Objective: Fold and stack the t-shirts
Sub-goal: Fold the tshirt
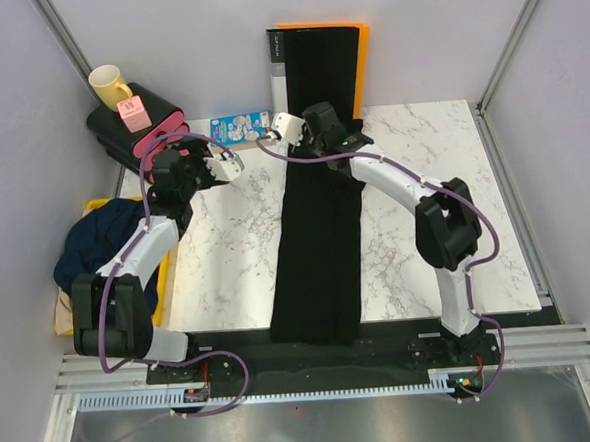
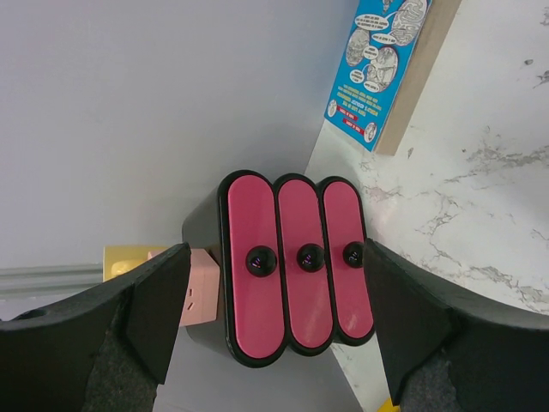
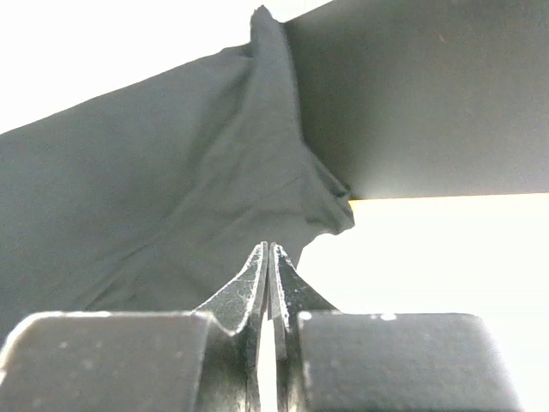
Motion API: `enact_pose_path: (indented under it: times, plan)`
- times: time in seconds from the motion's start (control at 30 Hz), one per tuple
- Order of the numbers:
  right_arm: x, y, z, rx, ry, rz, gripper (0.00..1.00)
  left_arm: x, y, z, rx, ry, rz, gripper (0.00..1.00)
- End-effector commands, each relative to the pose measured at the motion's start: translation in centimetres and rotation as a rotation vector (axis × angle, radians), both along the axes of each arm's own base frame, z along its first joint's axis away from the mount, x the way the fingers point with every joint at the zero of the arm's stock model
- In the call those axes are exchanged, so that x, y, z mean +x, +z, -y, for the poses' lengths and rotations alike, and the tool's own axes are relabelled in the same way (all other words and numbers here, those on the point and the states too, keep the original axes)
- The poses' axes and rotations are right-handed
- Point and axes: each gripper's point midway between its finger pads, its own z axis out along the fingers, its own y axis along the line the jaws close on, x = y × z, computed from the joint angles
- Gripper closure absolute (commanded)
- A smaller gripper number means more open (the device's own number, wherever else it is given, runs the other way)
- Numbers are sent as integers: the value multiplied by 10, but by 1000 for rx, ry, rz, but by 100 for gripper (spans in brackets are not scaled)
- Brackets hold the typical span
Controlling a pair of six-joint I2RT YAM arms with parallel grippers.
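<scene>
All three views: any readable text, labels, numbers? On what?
Nothing can be read.
Blue printed card: speech bubbles and red labels, print too small to read.
Pink box: white label, too blurred to read.
Black binder: pale mark on its spine, too small to read.
Black t-shirt: no print visible.

Nothing legible: speech-bubble print on blue leaflet (image 2: pixel 386 69), upper right, too small; pink box (image 1: pixel 134 114) label blurred.

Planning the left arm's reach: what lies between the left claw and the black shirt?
Marble table and the blue printed card between left claw and shirt, in the top view.
</scene>
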Motion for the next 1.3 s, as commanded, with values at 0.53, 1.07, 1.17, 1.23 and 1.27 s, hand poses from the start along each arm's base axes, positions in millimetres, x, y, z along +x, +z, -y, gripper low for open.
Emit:
enact_pose_path:
  times: [0.53,1.07,1.17,1.23,1.27]
  plan:
    - [-264,-71,77,-194,419,-404,18,-209,-70,120,131,-976,8,0]
    - [-347,-105,94,-433,797,-215,9,-306,-114,152,63,-1380,112,2]
    - [-358,-112,88,-456,892,-195,10,-314,-128,154,79,-1426,131,3]
    - [-365,-118,85,-470,934,-195,11,-315,-130,157,84,-1448,138,4]
    - [-366,-120,83,-476,953,-186,11,-313,-135,157,94,-1452,111,4]
